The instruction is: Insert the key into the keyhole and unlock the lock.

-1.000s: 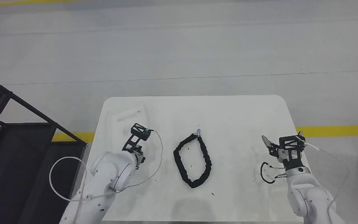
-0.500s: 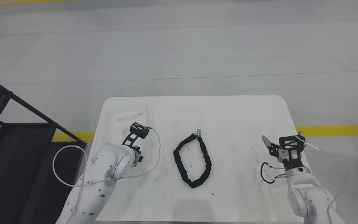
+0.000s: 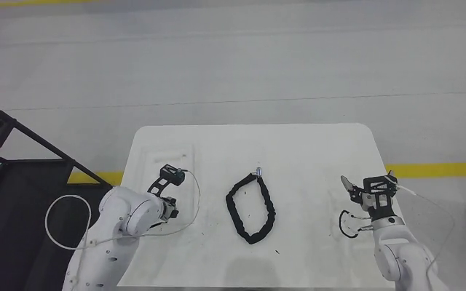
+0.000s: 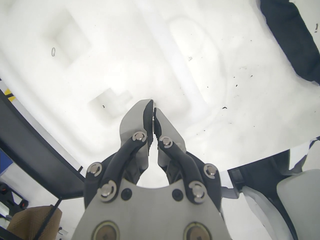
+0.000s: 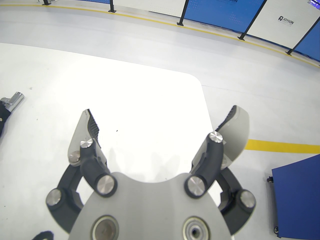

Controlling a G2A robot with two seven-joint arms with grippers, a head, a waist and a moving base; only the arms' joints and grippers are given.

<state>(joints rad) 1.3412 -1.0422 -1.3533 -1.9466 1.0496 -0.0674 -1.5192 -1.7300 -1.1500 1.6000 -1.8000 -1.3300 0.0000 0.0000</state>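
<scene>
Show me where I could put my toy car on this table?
The widest bare patch lies between the chain lock and the right end effector; the strip along the far edge of the table beyond the lock is free. Crowded: the left side, where the left end effector hangs over the white tray.

Mid-table, a looped black chain lock point(image 3: 251, 211) blocks the straight path across the white tabletop point(image 3: 320, 160). Open surface runs from it to the right gripper point(image 5: 160, 112) — on the other side, a moulded white tray point(image 3: 156, 154) and a black frame point(image 3: 44, 156) hem the table's left edge.
</scene>
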